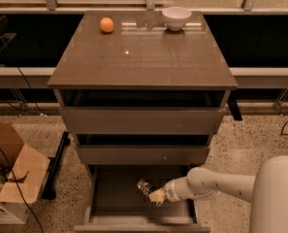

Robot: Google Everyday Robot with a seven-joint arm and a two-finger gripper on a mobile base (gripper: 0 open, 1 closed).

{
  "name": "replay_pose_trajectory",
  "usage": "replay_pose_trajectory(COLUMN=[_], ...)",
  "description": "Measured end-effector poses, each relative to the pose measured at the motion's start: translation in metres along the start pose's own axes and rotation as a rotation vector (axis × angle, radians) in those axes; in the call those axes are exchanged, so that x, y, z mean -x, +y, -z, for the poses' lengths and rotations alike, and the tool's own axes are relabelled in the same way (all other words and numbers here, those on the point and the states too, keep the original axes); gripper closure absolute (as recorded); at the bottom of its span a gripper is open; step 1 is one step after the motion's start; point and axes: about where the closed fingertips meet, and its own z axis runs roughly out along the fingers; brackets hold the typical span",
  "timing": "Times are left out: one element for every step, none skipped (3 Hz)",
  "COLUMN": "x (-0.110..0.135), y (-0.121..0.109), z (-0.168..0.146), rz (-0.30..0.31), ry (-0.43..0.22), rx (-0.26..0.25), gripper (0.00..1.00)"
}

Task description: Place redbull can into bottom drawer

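The bottom drawer (pixel 109 212) is pulled open below the two upper drawers; its dark tray shows. My white arm reaches in from the lower right. My gripper (pixel 152 194) sits low inside the open drawer, right of its middle, and is shut on the redbull can (pixel 144 186). The small silver can sticks out up and left from the fingertips, tilted, just above the drawer floor. Whether it touches the floor I cannot tell.
An orange ball (pixel 106 24) and a white bowl (pixel 176 17) stand at the back of the cabinet top (pixel 143 57). An open cardboard box (pixel 10 171) sits on the floor at the left. A dark bar (pixel 55 166) lies beside the cabinet.
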Motion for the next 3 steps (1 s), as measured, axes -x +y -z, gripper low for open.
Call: replay_pose_trajectory(x=[-0.027,-0.048,-0.063], y=[-0.023,-0.040,-0.055], z=[-0.033,-0.061,-0.081], rz=[-0.084,-0.158,-0.235], ry=[0.038,0.073,0.100], rx=[-0.015,-0.036,-0.063], gripper=[1.00,1.00,0.82])
